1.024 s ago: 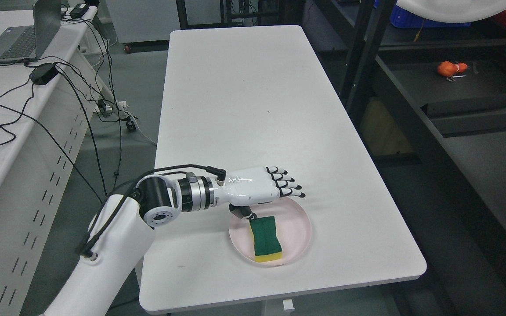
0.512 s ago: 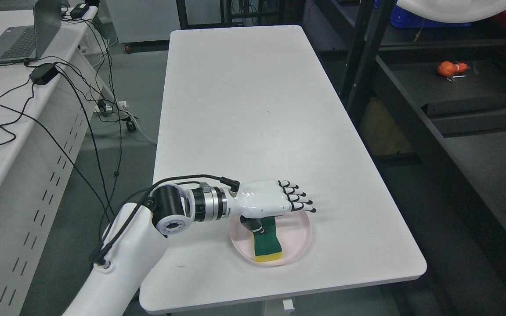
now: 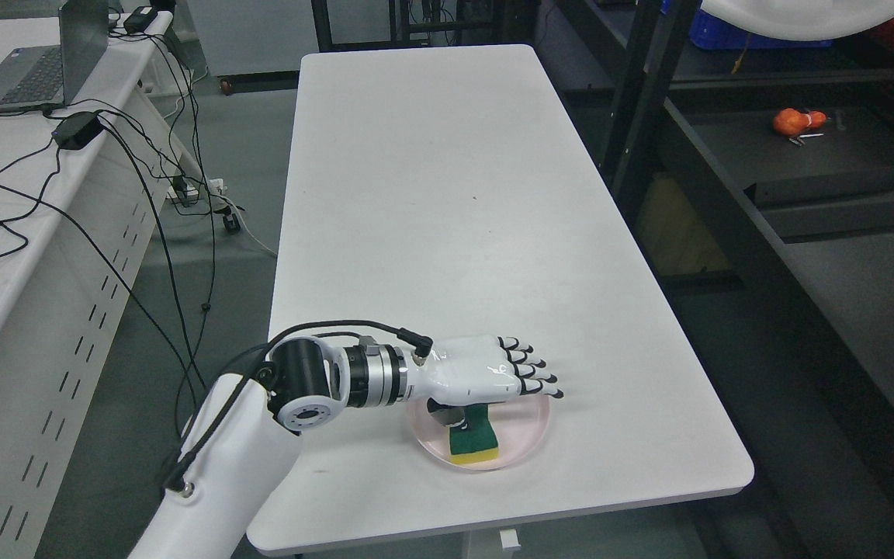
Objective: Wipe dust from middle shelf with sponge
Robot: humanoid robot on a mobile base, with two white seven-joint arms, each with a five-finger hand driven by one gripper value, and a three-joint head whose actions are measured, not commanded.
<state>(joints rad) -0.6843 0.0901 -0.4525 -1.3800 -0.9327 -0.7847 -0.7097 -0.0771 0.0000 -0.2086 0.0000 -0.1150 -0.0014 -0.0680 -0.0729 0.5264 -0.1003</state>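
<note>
One sponge (image 3: 474, 436) on one plate (image 3: 528, 423), desk (image 3: 447, 194) near edge; left hand (image 3: 486, 376) flat, fingers extended, empty, covering sponge's far end.

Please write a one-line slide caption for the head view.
Left hand, fingers extended, above a green-and-yellow sponge on a pink plate.
</note>
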